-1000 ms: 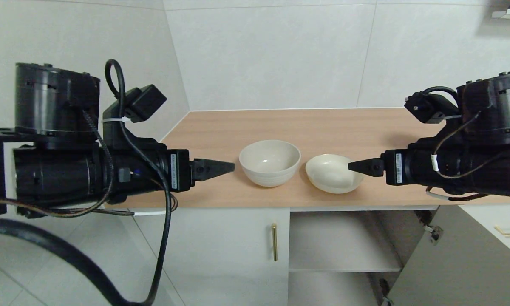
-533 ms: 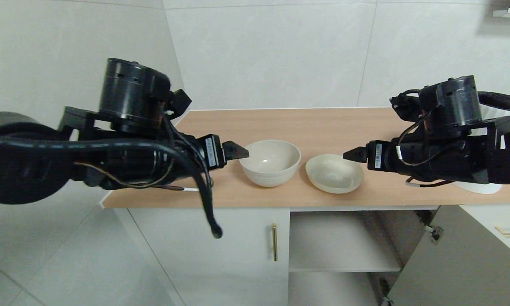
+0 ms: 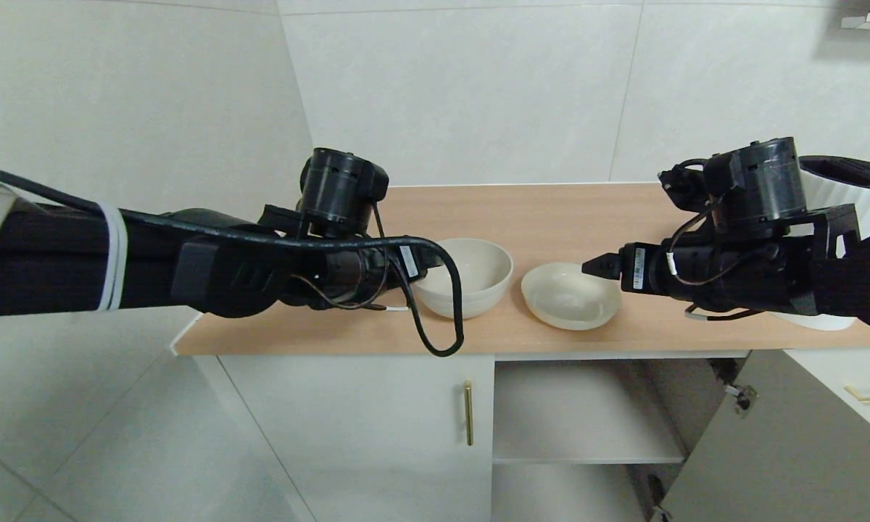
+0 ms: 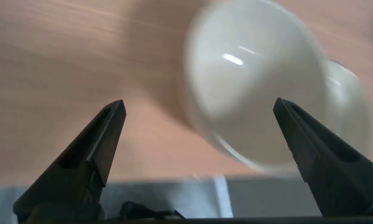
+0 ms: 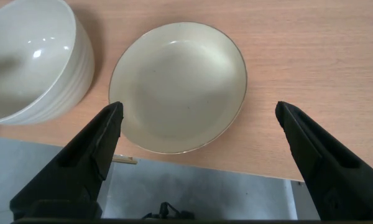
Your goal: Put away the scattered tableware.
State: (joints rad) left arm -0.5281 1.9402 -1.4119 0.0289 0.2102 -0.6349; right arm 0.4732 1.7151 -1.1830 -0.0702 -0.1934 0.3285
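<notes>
A wooden counter (image 3: 551, 217) runs along a tiled wall, with an open cupboard (image 3: 587, 406) beneath. In the head view a deep bowl (image 3: 471, 279) stands mid-counter. A shallow dish (image 3: 569, 297) sits just right of it, not touching, close to the near edge. Both are upright, mouths up, and being round have no long axis. The left wrist view has the left gripper (image 4: 199, 102) spread wide, the bowl ahead between its fingers. The right wrist view has the right gripper (image 5: 198, 106) equally spread, framing the dish. The risk, I judge, is a finger striking a rim instead of straddling it. That could shove the bowl into the dish or push the dish off the near edge.
</notes>
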